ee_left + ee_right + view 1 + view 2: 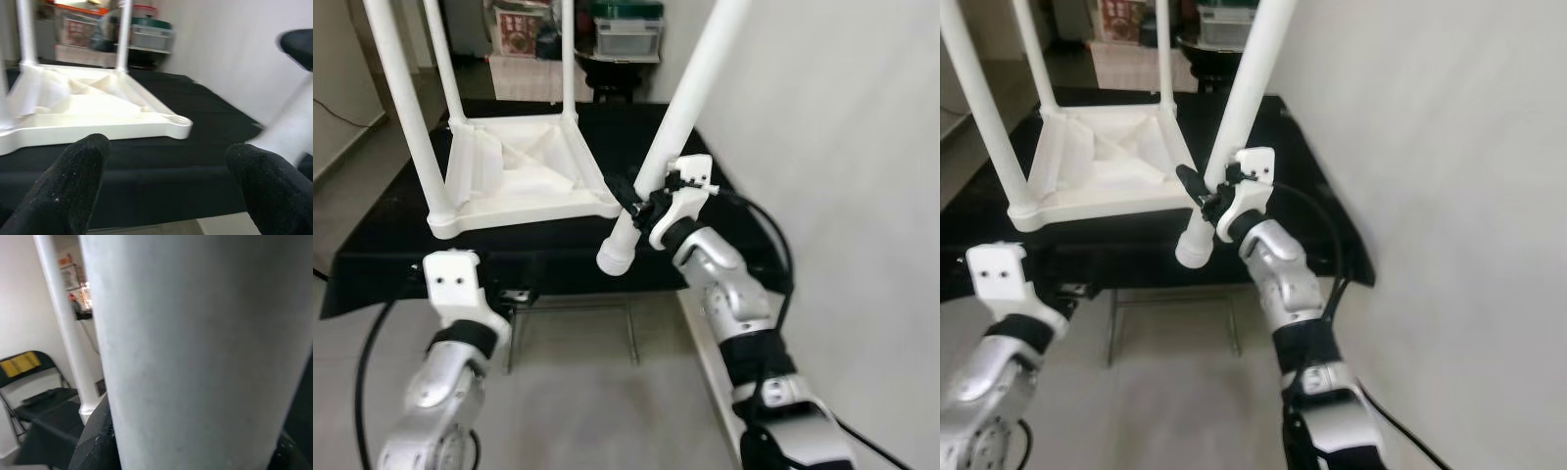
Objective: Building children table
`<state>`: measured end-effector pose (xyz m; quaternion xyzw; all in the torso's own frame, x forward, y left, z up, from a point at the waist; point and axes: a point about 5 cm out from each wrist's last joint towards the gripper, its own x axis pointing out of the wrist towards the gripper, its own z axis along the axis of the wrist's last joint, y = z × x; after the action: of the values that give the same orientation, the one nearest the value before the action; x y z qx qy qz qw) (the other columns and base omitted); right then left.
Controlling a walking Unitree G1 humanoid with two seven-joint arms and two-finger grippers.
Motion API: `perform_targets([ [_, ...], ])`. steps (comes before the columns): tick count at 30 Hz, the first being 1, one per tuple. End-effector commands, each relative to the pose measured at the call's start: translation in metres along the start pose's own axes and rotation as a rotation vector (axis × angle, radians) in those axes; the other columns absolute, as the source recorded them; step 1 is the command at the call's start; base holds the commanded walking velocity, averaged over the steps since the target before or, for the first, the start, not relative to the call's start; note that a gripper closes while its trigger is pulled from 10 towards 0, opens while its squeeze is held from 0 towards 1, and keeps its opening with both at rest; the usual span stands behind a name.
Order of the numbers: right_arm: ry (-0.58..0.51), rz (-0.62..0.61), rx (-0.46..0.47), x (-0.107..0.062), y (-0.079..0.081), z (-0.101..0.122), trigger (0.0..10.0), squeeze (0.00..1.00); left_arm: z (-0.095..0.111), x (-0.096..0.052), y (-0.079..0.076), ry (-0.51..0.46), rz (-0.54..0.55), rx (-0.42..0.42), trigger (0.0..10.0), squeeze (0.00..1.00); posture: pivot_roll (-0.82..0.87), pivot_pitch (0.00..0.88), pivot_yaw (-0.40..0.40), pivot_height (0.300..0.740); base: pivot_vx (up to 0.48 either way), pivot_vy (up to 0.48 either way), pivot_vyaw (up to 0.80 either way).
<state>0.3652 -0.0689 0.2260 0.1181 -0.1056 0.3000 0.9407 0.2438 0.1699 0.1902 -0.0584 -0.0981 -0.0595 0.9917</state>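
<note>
A white children's table top (524, 186) lies upside down on a black-covered platform (382, 245). Three white legs stand up from its corners, one of them at the front left (406, 108). A fourth, loose white leg (680, 108) leans over the front right corner, its lower end (617, 257) hanging past the platform's front edge. My right gripper (641, 201) is shut around this leg low down; the leg (195, 333) shows close up in the right wrist view. My left gripper (166, 181) is open in front of the front edge, facing the bare corner socket (178, 121).
A white wall (842, 147) runs close along the right side. Storage boxes (626, 34) stand behind the platform. A metal frame (631, 328) shows beneath it, above grey floor. A black folding chair (34, 396) stands further off in the right wrist view.
</note>
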Motion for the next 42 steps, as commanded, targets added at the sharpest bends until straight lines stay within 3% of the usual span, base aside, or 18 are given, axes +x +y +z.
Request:
perform_targets([
  [1,-0.035,0.019,-0.014,0.002,0.002,0.007,10.0,0.00,0.002,-0.001,-0.002,-0.003,-0.010,0.000,10.0,0.00,-0.05,0.000,-0.106,0.740,0.000,0.000,0.00],
  [10,-0.042,0.061,-0.026,0.005,0.006,0.009,10.0,0.00,0.000,-0.003,-0.004,0.013,-0.020,-0.002,10.0,0.00,-0.05,0.000,-0.109,0.740,0.000,0.000,0.00],
  [42,-0.038,0.186,-0.015,0.002,0.024,0.003,10.0,0.00,0.003,-0.003,-0.008,0.009,-0.050,0.004,10.0,0.00,-0.05,0.000,-0.108,0.740,0.302,0.000,0.00],
])
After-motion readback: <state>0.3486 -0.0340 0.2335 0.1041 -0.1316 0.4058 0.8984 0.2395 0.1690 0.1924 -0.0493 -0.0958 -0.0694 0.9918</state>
